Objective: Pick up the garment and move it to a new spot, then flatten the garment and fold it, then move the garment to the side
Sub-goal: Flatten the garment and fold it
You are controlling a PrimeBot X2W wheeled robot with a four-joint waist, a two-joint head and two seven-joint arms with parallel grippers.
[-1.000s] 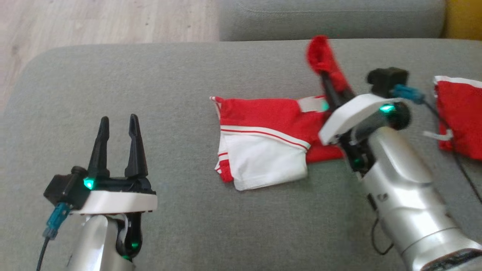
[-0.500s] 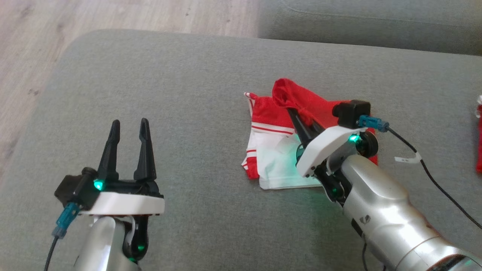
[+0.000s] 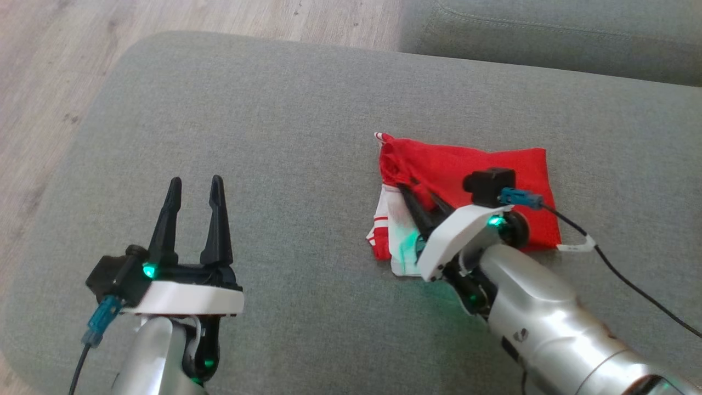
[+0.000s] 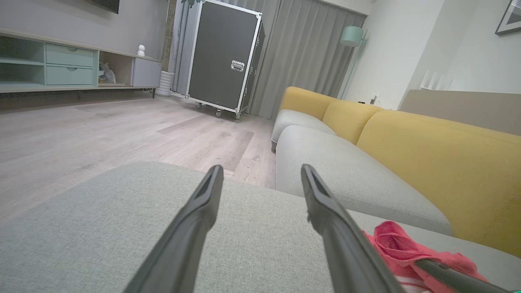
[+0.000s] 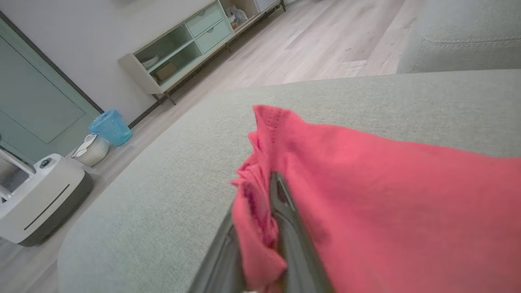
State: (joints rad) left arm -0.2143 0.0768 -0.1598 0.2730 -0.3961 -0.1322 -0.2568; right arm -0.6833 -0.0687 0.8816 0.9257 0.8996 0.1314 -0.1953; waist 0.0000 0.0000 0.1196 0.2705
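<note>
Midway through what looks like the folding step, the right gripper point(image 3: 415, 190) rests low on the garment point(image 3: 482, 164), its two dark fingers drawn close together with a bunched fold of red cloth caught between them, as the right wrist view makes plain. The garment lies on the grey cushion point(image 3: 274, 137), right of centre, with a red layer spread across most of it and a white, red-striped edge point(image 3: 382, 233) peeking out at its left side. The left gripper point(image 3: 196, 179) hovers well apart from the cloth over bare cushion, fingers spread wide and holding nothing. The fold appears laid down but not yet released; the next move likely calls for letting go of the pinched cloth and drawing the fingers back without dragging the top layer askew, before the garment can be moved to the side. By count: one garment, two grippers, one cushion bearing the work, a second grey cushion point(image 3: 548, 33) behind it, one dark cable point(image 3: 630, 280) trailing from the right wrist, and wooden floor point(image 3: 55, 55) beyond
</note>
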